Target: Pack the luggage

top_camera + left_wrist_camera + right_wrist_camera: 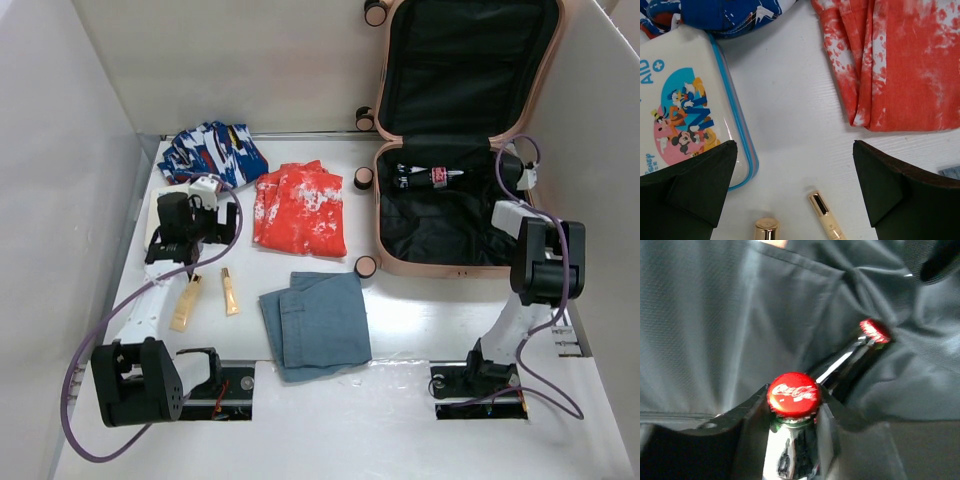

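Your right gripper (793,400) sits inside the luggage (440,271), over its black lining at the right side of the lower shell. Its jaws are partly closed on the neck of a red-capped Coca-Cola bottle (790,455). A second bottle (860,352) lies on the lining just beyond it. The luggage stands open, its lid propped upright behind the shell. Your left gripper (793,150) hangs well left of the luggage, jaws wide and holding nothing. It is above bare table, between a cartoon-printed box (680,110) and an orange tie-dye garment (905,65), and the garment lies on the luggage side.
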`<state>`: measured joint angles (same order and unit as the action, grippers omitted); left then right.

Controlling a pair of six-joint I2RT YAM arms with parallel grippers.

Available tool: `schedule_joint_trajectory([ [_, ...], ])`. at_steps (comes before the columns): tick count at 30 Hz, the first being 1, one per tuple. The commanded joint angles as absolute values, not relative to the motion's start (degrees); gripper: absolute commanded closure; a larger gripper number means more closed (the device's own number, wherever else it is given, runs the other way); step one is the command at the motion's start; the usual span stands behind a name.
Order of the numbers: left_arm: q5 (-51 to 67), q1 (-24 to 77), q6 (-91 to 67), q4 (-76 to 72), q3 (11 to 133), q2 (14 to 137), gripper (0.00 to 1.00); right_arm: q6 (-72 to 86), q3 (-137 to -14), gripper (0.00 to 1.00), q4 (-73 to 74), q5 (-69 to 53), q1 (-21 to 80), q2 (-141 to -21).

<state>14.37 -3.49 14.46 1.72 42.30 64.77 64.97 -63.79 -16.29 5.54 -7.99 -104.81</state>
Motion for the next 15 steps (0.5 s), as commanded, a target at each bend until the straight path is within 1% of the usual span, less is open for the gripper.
schedule_joint_trajectory([
  [1,14.77,-3.69,14.59,1.31,45.44,64.86,0.01,63.71,-61.27,0.56,-11.16,-1.48,-6.59,-108.36],
  [2,14.77,-3.69,14.59,1.32,45.44,64.86,0.01,64.33,-61.26,0.50,-11.16,-2.28,-6.59,-108.98],
  [3,14.77,-3.69,14.59,1.32,45.44,64.86,0.01,64.34,-61.96,0.49,-11.16,-2.81,-7.20,-110.46],
  [7,14.77,-3.69,14.06,1.85,46.05,65.39,0.01,64.34,-65.03,0.31,-11.16,-5.36,-7.21,-113.64],
  [8,14.77,-3.69,14.06,2.37,46.75,65.39,0.01,64.34,-65.04,0.24,-11.16,-5.88,-7.21,-114.16],
  [12,14.77,-3.69,14.06,2.37,46.76,65.92,0.01,60.13,-69.94,0.24,-11.16,-5.89,-7.21,-115.39],
  [15,14.77,-3.69,14.06,2.37,47.29,66.45,0.01,55.73,-73.82,0.22,-5.90,-7.64,-6.68,-115.40],
])
